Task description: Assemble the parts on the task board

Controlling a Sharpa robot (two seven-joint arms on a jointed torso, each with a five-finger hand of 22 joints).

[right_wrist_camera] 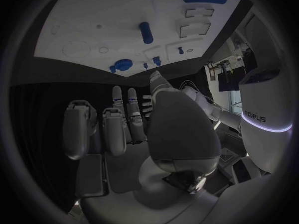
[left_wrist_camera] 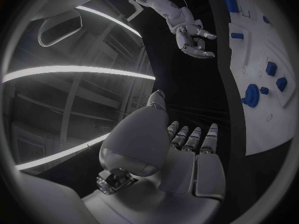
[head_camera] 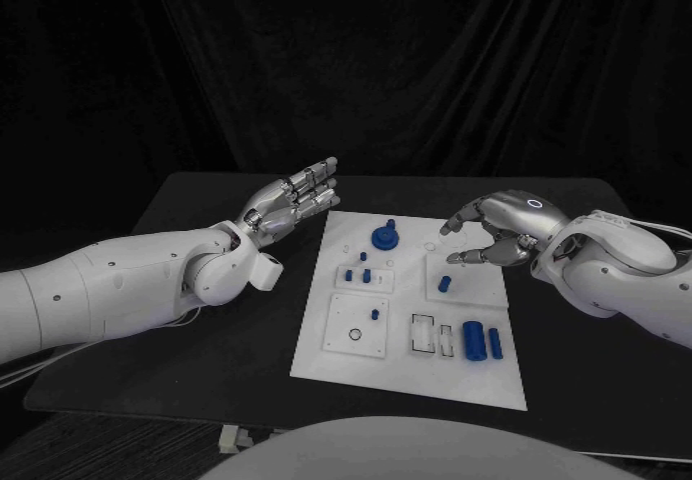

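On the black bench point(head_camera: 216, 360) lies the white task board point(head_camera: 411, 345), and most of the blue parts rest on it. A round blue gear-like part point(head_camera: 385, 238) sits near the board's far edge, small blue pegs point(head_camera: 359, 273) stand in a square plate just nearer, a short blue cylinder point(head_camera: 444, 284) lies to their right, and two longer blue pieces point(head_camera: 483, 341) lie side by side near the board's right front — beside two open rectangular slots point(head_camera: 433, 335).

Left robot hand point(head_camera: 293, 203) hangs above the bench just off the board's far left corner, its fingers straight and lightly apart, holding nothing. Right robot hand point(head_camera: 498, 235) is over the board's far right part, fingers curled downward; it is partly open above the board, with nothing at its fingertips.
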